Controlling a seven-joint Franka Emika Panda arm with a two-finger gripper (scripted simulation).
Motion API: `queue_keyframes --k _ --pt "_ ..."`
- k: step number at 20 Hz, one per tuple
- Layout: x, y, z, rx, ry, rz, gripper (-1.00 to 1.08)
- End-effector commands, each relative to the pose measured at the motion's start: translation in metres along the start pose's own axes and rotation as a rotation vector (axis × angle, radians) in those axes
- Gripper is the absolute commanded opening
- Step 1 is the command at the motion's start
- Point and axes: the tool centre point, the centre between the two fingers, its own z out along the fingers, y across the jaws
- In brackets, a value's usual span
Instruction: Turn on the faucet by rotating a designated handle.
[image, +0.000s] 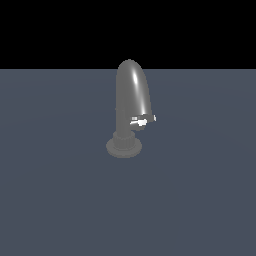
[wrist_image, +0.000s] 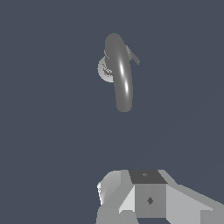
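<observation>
Robot tool (wrist_image: 131, 210) shows only as pale housing in the wrist view (fingers out of sight, so its opening cannot be told), high above the surface (image: 60, 200) and holding nothing visible. Well apart stands the faucet (image: 133, 100), its handle (image: 144, 120) jutting toward the exterior view's right, likely awaiting an approach.

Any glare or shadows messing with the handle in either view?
Exterior view: a bright highlight streaks the faucet, white flecks blow out on the handle, no cast shadows. Wrist view: glare runs along the faucet, the handle is dull and tiny; hand edge only.
</observation>
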Motion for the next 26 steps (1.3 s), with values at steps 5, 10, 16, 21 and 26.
queue_keyframes --k 5,10,16,21,26 --pt "0.002 -0.001 0.000 0.002 -0.006 0.005 -1.00" --pt "0.009 -0.002 0.000 0.009 -0.032 0.024 -1.00" --pt "0.026 -0.006 0.001 0.026 -0.088 0.068 -1.00" --pt "0.047 -0.010 0.003 0.046 -0.159 0.123 -1.00" --pt "0.072 -0.013 0.008 0.070 -0.242 0.186 -1.00"
